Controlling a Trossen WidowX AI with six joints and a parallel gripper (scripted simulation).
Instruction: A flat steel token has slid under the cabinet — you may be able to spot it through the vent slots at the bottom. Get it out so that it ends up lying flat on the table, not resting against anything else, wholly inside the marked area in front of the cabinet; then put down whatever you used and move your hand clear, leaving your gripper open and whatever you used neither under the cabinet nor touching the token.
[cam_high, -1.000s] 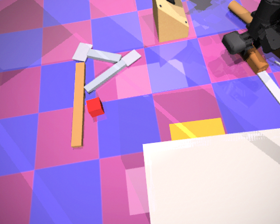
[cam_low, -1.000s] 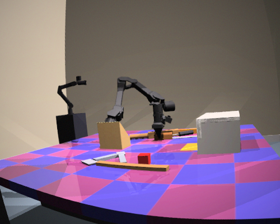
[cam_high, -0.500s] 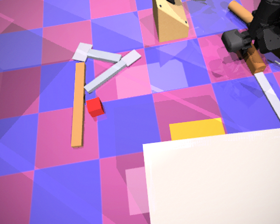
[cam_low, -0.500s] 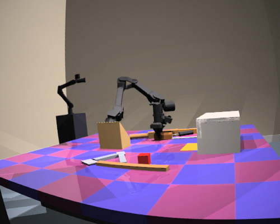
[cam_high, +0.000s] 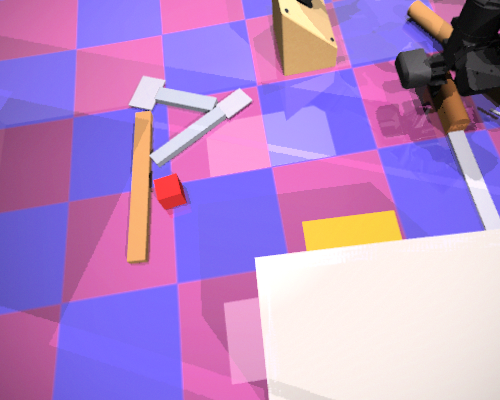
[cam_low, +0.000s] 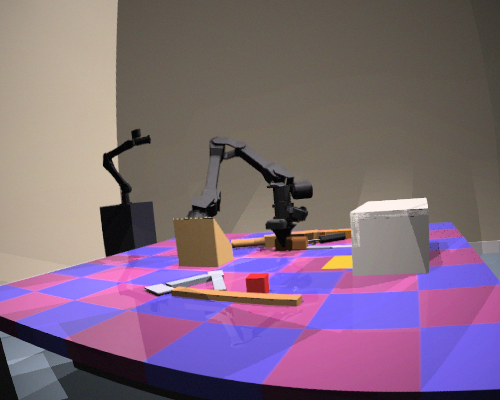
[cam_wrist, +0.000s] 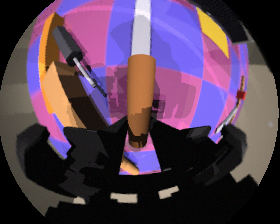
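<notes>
Over the far side of the table (cam_high: 225, 225) (cam_low: 370, 310) (cam_wrist: 175, 37) from the red cube (cam_high: 170, 191) (cam_low: 257, 283) (cam_wrist: 241, 94), with the end effector (cam_high: 446, 80) (cam_low: 284, 246) (cam_wrist: 138, 118) closed around the brown handle (cam_high: 454, 107) (cam_low: 300, 243) (cam_wrist: 141, 80) of a tool with a long pale blade (cam_high: 472, 177) (cam_low: 332, 247) (cam_wrist: 142, 27). Counts as done, then: tool chosen and gripped. Points the blade away from the arm, to one side of the yellow area (cam_high: 352, 230) (cam_low: 339, 262) (cam_wrist: 214, 31), probably the marked one. Runs out of sight in the top view at the edge of the cabinet (cam_high: 380, 320) (cam_low: 390, 245); impossible to tell there whether under it or merely behind its top. Also unclear: whether lifted off the table or resting on it. No sight of the token in any view, nor of the vent slots; by the task, presumably still to be found under the cabinet. No token visible on the exposed part of the yellow area either. Judged from this, early going, with nearly everything left: line up the blade, reach in beneath, draw the token out, leave it flat and untouched wholly inside the area, set down the tool away from both cabinet and token, open wide and back off.
</notes>
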